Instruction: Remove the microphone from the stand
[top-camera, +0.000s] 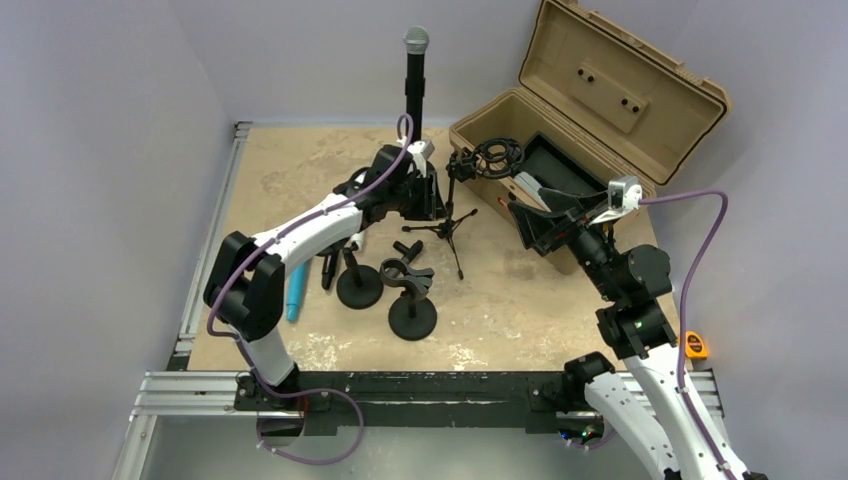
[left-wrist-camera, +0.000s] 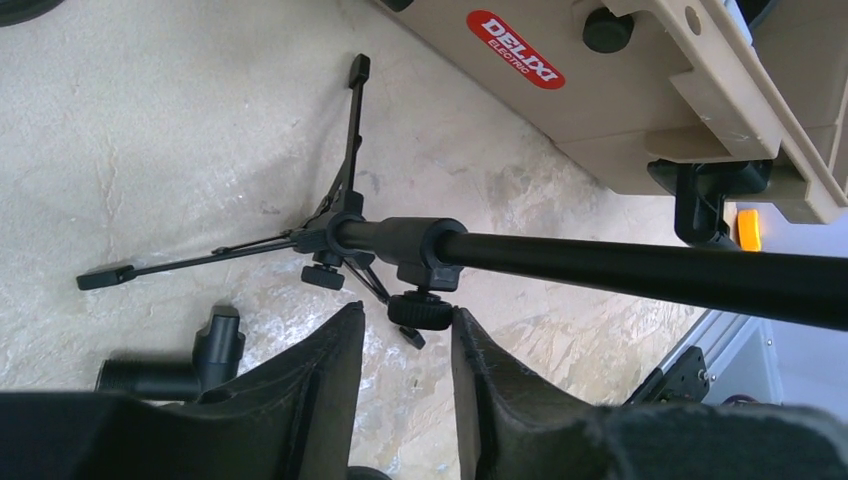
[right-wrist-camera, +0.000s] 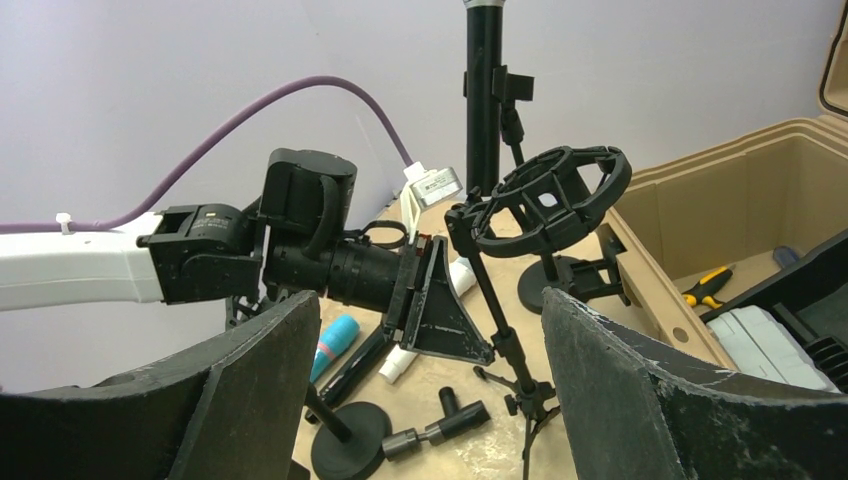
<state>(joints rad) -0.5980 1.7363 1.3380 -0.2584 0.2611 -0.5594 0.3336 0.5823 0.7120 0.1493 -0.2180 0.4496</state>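
Overhead from behind, left wrist close on tripod stand (left-wrist-camera: 340, 235) — right wrist farther

plain lilac walls (top-camera: 100, 150), mottled beige tabletop (top-camera: 300, 160)

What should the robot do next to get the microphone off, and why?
Probably ease the right end effector forward toward the microphone. It is open, empty and facing it, and the microphone stands upright in its clip. The left end effector is down low by the tripod stand, not touching the microphone.
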